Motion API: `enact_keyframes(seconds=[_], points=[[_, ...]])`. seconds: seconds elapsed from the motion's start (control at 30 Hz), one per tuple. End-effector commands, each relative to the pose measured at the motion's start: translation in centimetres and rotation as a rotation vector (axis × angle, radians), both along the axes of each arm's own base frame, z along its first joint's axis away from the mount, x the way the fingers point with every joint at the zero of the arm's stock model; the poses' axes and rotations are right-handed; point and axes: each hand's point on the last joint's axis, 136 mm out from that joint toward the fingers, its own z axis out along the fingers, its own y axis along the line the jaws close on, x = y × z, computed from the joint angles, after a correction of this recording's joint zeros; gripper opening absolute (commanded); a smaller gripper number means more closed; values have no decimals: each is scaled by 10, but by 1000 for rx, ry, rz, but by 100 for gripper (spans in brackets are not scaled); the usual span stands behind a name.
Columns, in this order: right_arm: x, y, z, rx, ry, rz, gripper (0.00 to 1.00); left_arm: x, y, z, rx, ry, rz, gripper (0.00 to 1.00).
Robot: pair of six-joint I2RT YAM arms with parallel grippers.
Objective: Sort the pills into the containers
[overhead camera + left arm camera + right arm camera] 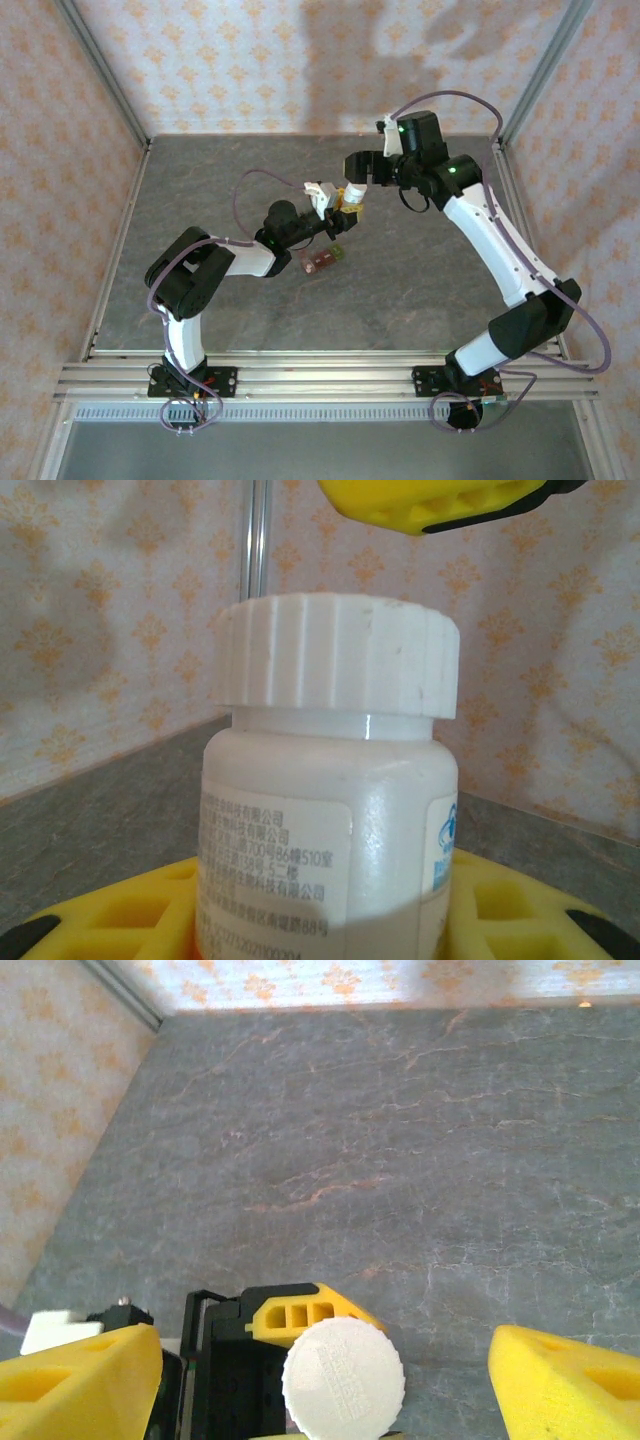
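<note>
Containers [322, 260] lie seemingly crosswise just nearward of the left gripper [345, 208], which grips the capped bottle [330, 820], while the right gripper [325, 1385] hangs wide-open and empty over its cap [343, 1375].

containers [321, 260] — short red strip w/ green end, lying on table [420, 280].

Table [420, 290]: a grey, stone-patterned top with faint reddish veins, lying flat and reaching to the far wall.
Containers [320, 260]: a brownish-red strip lying directly on the table near its middle, green end pointing right.
Rail [330, 378]: metal, running left to right along the near edge.
</note>
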Motion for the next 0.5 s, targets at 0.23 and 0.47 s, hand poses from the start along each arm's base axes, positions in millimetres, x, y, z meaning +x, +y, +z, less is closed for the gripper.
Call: enact_keyframes(seconds=[0.23,0.47], points=[[-2,7,-32,-77,58,118,77,-7,-1,39,-64,-89,-25,0],[1,9,-46,-81,96,126,67,-7,0,39,-62,-91,-22,0]])
